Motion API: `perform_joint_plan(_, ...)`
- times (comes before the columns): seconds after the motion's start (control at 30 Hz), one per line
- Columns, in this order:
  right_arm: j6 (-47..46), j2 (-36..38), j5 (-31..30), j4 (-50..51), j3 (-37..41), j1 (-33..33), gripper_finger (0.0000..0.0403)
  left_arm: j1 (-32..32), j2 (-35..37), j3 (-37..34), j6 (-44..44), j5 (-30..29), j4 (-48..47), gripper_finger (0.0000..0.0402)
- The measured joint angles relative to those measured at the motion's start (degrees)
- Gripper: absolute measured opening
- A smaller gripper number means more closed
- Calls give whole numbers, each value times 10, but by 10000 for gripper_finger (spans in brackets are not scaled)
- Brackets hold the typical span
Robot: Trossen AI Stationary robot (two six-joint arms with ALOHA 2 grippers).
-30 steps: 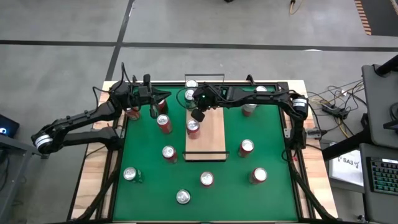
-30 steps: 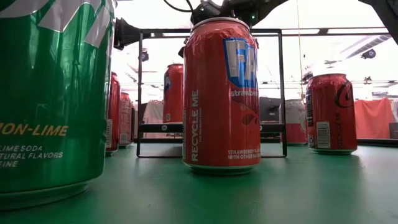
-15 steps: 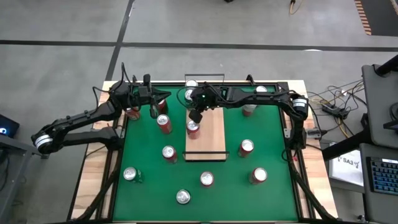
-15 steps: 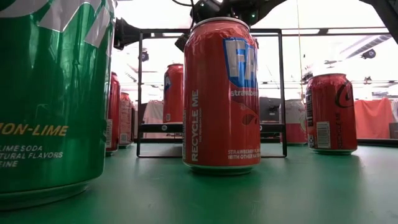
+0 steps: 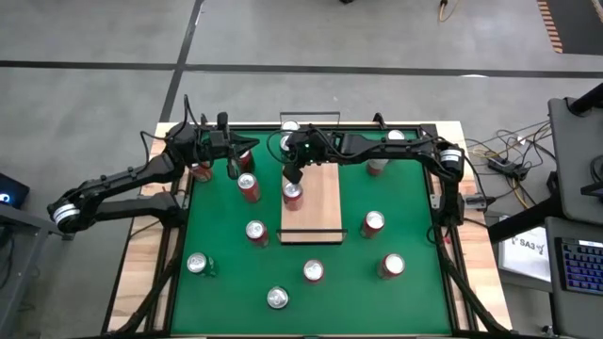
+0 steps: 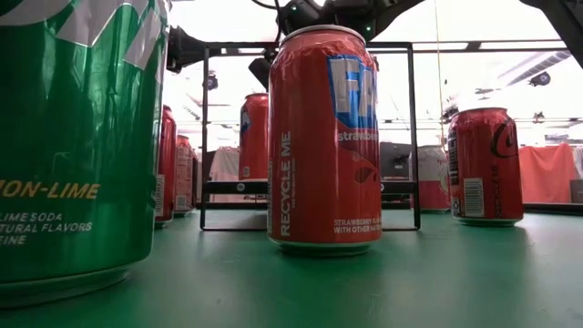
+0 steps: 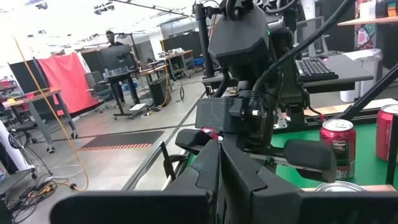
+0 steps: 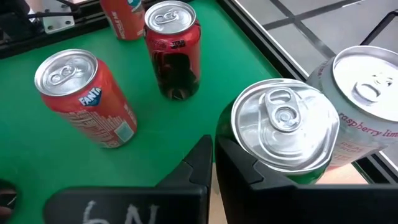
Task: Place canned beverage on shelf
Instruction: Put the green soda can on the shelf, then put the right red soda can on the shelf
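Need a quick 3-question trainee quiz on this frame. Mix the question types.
1. Short answer: which is above the shelf, the left gripper or the right gripper?
2. True or false: the right gripper holds a can.
3. Multiple choice: the lemon-lime can closest to the low camera is A) green, B) red, C) white.

Key
1. The right gripper. The left gripper is off to the side, over the green mat.
2. False. Its fingers are shut on nothing, near the green can on the shelf.
3. A.
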State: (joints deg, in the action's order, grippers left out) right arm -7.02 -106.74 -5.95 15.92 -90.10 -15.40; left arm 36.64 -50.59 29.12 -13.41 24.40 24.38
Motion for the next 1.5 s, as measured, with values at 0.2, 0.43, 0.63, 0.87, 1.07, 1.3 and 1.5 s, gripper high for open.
perform_joint_plan(0.2, -5, 0, 0, 0, 0, 0, 12, 0, 0, 0, 0, 0, 0, 0)
perform_joint_plan(0.43, -3, 1, 0, 4, -2, 3, 12, 0, 0, 0, 0, 0, 0, 0)
perform_joint_plan(0.63, -15, 5, 1, 52, -30, 12, 12, 0, 0, 0, 0, 0, 0, 0)
perform_joint_plan(0.87, -33, 5, 1, 170, -104, 27, 12, 0, 0, 0, 0, 0, 0, 0)
perform_joint_plan(1.07, -62, 5, 1, 306, -192, 32, 12, 0, 1, 3, 19, 0, 10, 0)
perform_joint_plan(1.3, -101, 5, 0, 462, -275, 31, 12, 0, 1, 12, 50, 1, 9, 0)
perform_joint_plan(1.5, -235, 5, -1, 603, -303, 26, 12, 0, 1, 12, 52, 1, 9, 0)
